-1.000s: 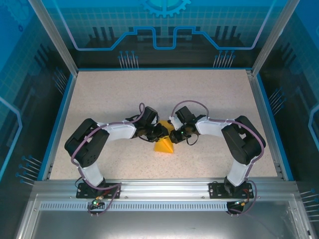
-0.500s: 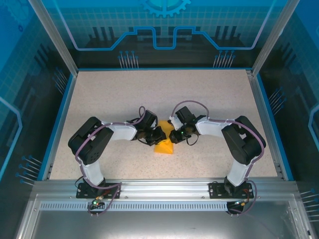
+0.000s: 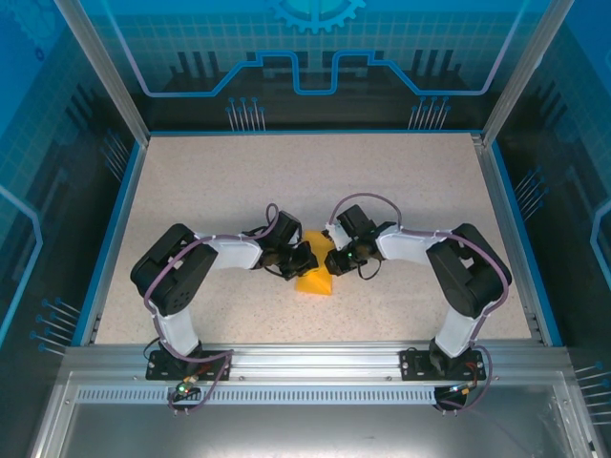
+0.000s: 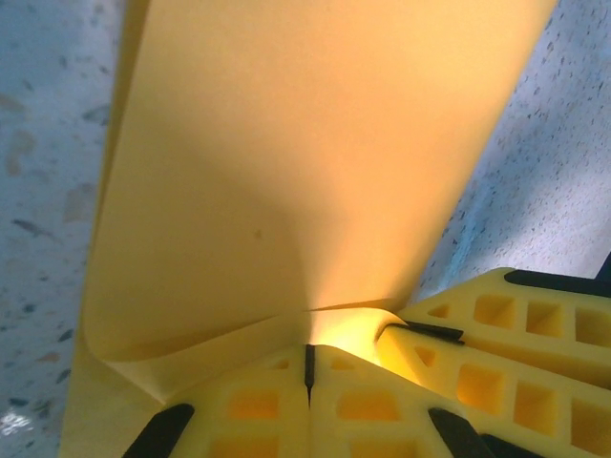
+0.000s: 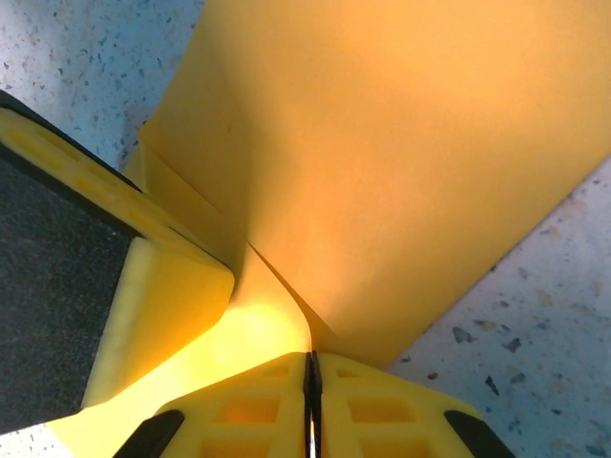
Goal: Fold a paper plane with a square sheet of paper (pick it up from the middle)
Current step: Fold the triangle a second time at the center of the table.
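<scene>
The orange-yellow square sheet of paper [image 3: 315, 282] is pinched up at the table's middle, and it lies partly folded over on the tabletop. My left gripper [image 3: 304, 260] is shut on the paper's ridge from the left. My right gripper [image 3: 336, 258] is nearly shut on it from the right, close beside the other. In the left wrist view the sheet [image 4: 286, 172] rises from my closed left gripper [image 4: 309, 367], and the right gripper's fingers [image 4: 516, 329] show alongside. In the right wrist view a paper edge [image 5: 382, 153] runs into my nearly closed right gripper [image 5: 310, 382]. The paper plane is out of view.
The speckled beige tabletop [image 3: 210, 191] is bordered by a blue rim and an aluminium frame [image 3: 305, 358] at the near edge. Transparent blue walls enclose the back and sides. Both arm bases stand at the near edge.
My left gripper has closed on the paper, and the left arm has shifted slightly down and left. The right arm has hardly moved.
</scene>
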You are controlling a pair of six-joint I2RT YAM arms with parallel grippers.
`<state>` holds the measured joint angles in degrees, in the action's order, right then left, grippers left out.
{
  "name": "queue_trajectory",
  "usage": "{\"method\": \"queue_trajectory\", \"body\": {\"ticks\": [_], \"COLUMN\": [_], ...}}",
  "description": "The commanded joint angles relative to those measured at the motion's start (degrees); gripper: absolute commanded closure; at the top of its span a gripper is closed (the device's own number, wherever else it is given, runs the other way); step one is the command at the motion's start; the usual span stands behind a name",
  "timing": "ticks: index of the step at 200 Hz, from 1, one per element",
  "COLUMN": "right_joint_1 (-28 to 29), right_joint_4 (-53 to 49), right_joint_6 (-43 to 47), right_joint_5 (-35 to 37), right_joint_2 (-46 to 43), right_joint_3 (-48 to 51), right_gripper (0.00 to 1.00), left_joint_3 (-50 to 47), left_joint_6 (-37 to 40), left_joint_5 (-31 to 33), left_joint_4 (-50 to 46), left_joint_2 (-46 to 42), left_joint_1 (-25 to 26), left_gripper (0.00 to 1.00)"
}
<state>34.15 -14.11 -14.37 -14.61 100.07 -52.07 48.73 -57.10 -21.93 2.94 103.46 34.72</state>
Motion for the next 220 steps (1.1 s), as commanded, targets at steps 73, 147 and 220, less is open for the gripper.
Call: {"method": "queue_trajectory", "body": {"ticks": [73, 147, 220], "right_joint_1": [0.83, -0.13, 4.04], "right_joint_4": [-0.73, -4.18, 2.97], "right_joint_6": [-1.19, -5.24, -17.68], "right_joint_5": [1.06, 2.88, -10.99], "right_joint_2": [0.72, -9.87, -9.28], "right_joint_3": [-0.33, 0.72, 5.91], "right_gripper": [0.89, 0.66, 0.89], "left_joint_3": [-0.43, -0.76, -0.57], "left_joint_6": [2.17, 2.42, 2.73], "left_joint_5": [1.0, 1.37, 1.28], "left_joint_4": [-3.46, -3.53, -3.71], "left_joint_2": [0.78, 1.04, 0.96], "left_joint_1": [0.03, 0.04, 0.0], "left_gripper": [0.93, 0.94, 0.94]}}
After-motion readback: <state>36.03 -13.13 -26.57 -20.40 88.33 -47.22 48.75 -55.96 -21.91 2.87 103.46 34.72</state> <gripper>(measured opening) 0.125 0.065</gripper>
